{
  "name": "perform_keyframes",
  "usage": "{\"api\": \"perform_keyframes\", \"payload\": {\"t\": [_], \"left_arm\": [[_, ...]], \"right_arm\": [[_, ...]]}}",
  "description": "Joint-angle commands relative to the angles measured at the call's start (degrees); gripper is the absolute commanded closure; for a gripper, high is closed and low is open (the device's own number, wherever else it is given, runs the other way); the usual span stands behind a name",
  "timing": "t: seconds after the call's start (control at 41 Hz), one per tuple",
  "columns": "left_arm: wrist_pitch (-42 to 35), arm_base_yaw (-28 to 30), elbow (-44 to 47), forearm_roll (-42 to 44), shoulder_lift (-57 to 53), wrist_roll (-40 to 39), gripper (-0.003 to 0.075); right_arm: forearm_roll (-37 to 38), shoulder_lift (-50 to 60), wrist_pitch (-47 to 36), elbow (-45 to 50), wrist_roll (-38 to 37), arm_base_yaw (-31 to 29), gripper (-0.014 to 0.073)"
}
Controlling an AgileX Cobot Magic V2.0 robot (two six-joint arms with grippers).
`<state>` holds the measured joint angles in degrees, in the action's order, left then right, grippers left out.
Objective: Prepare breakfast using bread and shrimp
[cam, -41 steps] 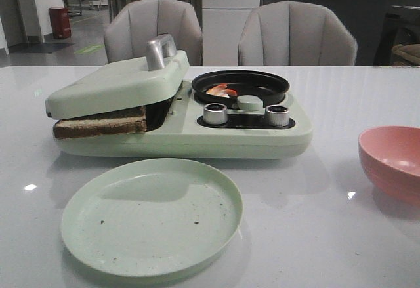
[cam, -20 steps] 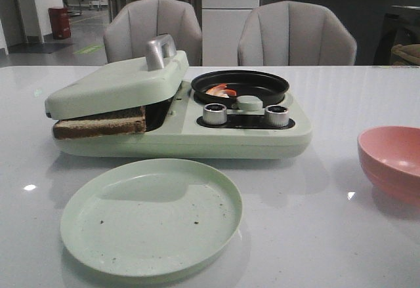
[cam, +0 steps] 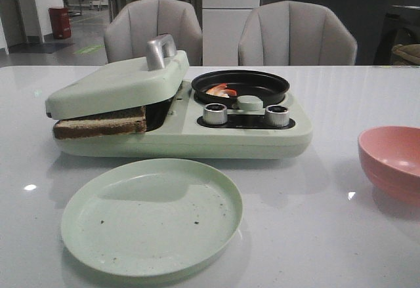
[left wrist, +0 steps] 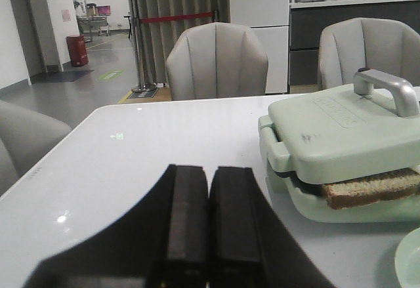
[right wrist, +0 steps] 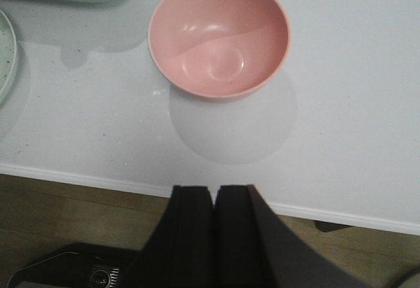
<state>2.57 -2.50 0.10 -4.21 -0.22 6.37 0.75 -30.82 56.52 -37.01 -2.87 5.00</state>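
A: Starting at the grippers. Left gripper [left wrist: 209,226]: black fingers pressed together, nothing between them, hovering over the white table [cam: 328,209] left of the breakfast maker [cam: 177,114].

B: Right gripper [right wrist: 214,235]?

A: Also clenched, empty. It hangs over the near table edge, with the pink bowl [right wrist: 218,35] just beyond it. Bowl has nothing in it.

B: Bread?

A: The bread [cam: 100,123] sits inside the left half of the pale green breakfast maker, under its lid [cam: 115,83]. The lid rests tilted on the bread, not fully down; brown crust edge shows at the near side. Left wrist view shows the same slice edge [left wrist: 371,188] sticking out under the lid. How many slices, cannot tell.

B: Shrimp?

A: The shrimp [cam: 222,91], orange-pink and white, lie in the small black pan [cam: 240,86] on the right half of the machine, toward the pan's left. Two silver knobs [cam: 215,113] sit near of the pan.

B: Anything else?

A: Pale green plate [cam: 151,217] on the table just near of the machine, only dark crumbs on it. Pink bowl is at far right, well apart from the plate. Two grey chairs [cam: 153,31] beyond the table.
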Motion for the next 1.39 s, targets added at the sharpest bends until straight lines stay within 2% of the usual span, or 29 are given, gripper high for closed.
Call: {"api": "perform_keyframes", "payload": {"t": [0.0, 0.732, 0.878, 1.0, 1.22, 1.366], "left_arm": [[-4.67, -0.36, 0.37, 0.03, -1.24, -0.47, 0.0621], [-4.67, -0.36, 0.37, 0.03, -1.24, -0.47, 0.0621], [-4.67, -0.36, 0.37, 0.03, -1.24, -0.47, 0.0621], [-4.67, -0.36, 0.37, 0.03, -1.24, -0.47, 0.0621], [-4.67, -0.36, 0.37, 0.03, -1.24, -0.47, 0.0621], [-4.67, -0.36, 0.37, 0.03, -1.24, -0.47, 0.0621]], "right_arm": [[0.4, -0.29, -3.36, -1.4, 0.19, 0.1, 0.0573], [0.4, -0.29, -3.36, -1.4, 0.19, 0.1, 0.0573], [2.29, 4.07, -5.8, 1.55, 0.28, -1.93, 0.0573], [3.13, 10.58, -14.52, 8.02, 0.28, -5.03, 0.0573], [2.72, 22.93, -40.21, 23.22, 0.35, -7.52, 0.0573], [2.72, 29.1, -50.54, 31.37, 0.35, -9.12, 0.0573]]}}
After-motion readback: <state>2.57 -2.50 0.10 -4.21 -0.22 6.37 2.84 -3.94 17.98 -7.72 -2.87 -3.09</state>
